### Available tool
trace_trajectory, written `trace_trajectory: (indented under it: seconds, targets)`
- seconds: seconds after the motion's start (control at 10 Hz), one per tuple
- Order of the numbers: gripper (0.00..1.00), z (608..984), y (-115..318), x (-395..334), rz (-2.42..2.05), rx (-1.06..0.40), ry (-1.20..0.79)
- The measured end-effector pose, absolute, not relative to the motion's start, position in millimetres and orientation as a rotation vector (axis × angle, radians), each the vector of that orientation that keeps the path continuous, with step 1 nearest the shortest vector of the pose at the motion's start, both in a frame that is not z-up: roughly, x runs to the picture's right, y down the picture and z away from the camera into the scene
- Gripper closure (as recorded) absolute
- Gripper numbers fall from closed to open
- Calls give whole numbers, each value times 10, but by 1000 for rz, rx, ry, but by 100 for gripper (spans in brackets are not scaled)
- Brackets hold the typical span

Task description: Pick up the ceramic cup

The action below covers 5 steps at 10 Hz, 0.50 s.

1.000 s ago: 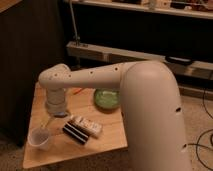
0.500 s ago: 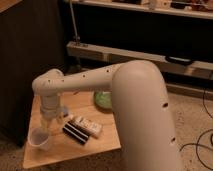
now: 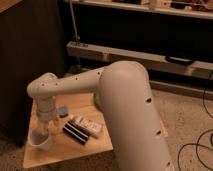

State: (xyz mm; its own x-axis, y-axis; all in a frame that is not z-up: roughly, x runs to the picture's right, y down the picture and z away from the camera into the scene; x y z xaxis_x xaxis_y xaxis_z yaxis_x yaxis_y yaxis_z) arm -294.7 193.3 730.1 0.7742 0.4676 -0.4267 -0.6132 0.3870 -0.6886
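Note:
The ceramic cup (image 3: 38,140) is small, white and upright near the front left corner of the wooden table (image 3: 60,152). My gripper (image 3: 43,127) hangs from the white arm's wrist (image 3: 45,95) and points down. It sits directly over the cup, at its rim or just inside it. Whether it touches the cup does not show. The arm's large white body fills the right of the view.
A small blue object (image 3: 62,111) lies just right of the wrist. A black packet (image 3: 75,133) and a white packet (image 3: 88,126) lie side by side right of the cup. A green sliver of the bowl (image 3: 95,99) shows behind the arm. Dark shelving stands behind the table.
The arm has swung left and down, bringing the gripper over the cup. The arm now covers most of the green bowl.

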Motion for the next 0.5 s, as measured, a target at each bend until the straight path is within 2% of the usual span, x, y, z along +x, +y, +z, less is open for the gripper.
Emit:
trace_trajectory:
  seconds: [0.2, 0.5]
  targets:
    - [62, 7405, 2088, -3004, 666, -953, 200]
    - [94, 7447, 2210, -2924, 637, -986, 237]
